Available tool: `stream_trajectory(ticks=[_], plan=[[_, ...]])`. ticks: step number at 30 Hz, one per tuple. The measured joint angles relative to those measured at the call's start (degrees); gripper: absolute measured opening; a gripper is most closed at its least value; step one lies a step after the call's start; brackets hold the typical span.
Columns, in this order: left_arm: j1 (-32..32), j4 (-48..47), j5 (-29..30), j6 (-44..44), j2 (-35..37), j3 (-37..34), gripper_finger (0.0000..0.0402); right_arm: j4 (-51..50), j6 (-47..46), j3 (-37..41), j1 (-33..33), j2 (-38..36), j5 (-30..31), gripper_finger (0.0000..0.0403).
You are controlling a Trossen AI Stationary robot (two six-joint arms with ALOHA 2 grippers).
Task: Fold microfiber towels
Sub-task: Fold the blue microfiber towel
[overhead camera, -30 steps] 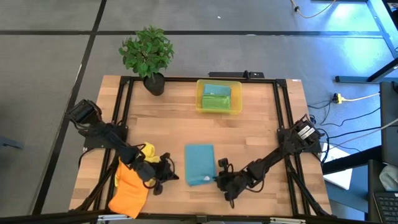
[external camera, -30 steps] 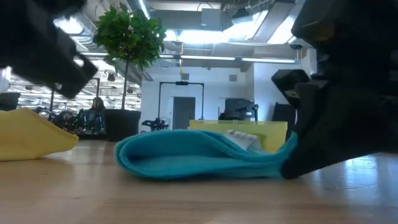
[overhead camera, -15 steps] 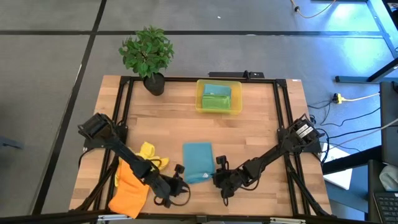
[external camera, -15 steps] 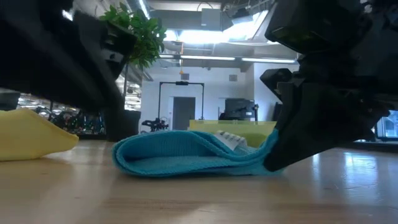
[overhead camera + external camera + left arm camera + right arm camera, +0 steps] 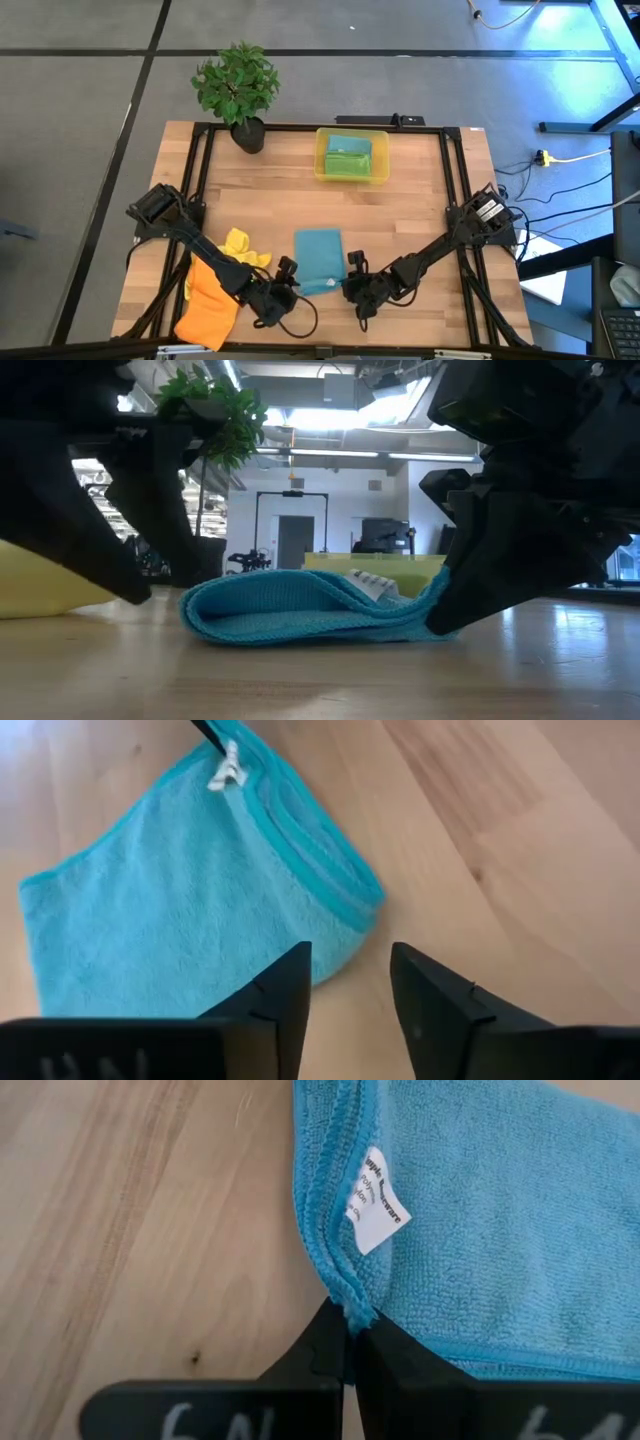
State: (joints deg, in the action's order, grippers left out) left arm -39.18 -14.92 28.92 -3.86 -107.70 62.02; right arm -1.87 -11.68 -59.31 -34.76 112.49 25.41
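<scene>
A teal-blue microfiber towel point(image 5: 318, 260) lies folded on the table's near middle, its folded bulk resting on the wood point(image 5: 290, 622). A white label point(image 5: 372, 1212) shows at its edge. My right gripper point(image 5: 350, 280) is shut on its near right corner. My left gripper point(image 5: 350, 965) stands open low at the towel's near left corner point(image 5: 345, 935); whether a finger touches the cloth, I cannot tell. A yellow towel point(image 5: 240, 247) and an orange towel point(image 5: 207, 305) lie in a heap under the left arm. My right gripper pinches the teal towel's near right corner point(image 5: 352, 1312) between its two fingers, with several stacked hemmed edges meeting there. The fingers come in low, slanting from the table's near right side. The corner point(image 5: 440, 605) is raised a little; the rest lies on the table.
A translucent yellow bin point(image 5: 323, 160) at the far middle holds a green and a teal cloth. A potted plant point(image 5: 238, 85) stands at the far left corner. Bare wood lies between the bin and the teal towel.
My left gripper has come down and gone slightly toward the table's right edge, staying beside the teal towel's near left corner. My right gripper has shifted a little toward the left with the corner, sliding the towel slightly left.
</scene>
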Motion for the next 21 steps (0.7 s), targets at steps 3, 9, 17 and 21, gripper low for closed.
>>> stream_trajectory(ticks=[3,9,17,21], plan=[[0.0,-0.1,0.8,1.1,0.0,0.0,0.0135,0.0,0.0,0.0,0.0,0.0,0.0,0.0008],[0.1,-0.2,1.6,4.4,-1.4,0.0,0.0134,0.0,0.0,0.0,0.0,-0.1,0.0,0.0009],[-0.3,4.1,7.5,7.5,-6.1,0.2,0.0137,0.0,0.0,0.0,0.0,-0.1,0.0,0.0008],[-0.6,6.9,9.2,10.2,-6.4,0.1,0.0137,0.0,-0.1,0.0,0.0,-0.1,-0.1,0.0008]])
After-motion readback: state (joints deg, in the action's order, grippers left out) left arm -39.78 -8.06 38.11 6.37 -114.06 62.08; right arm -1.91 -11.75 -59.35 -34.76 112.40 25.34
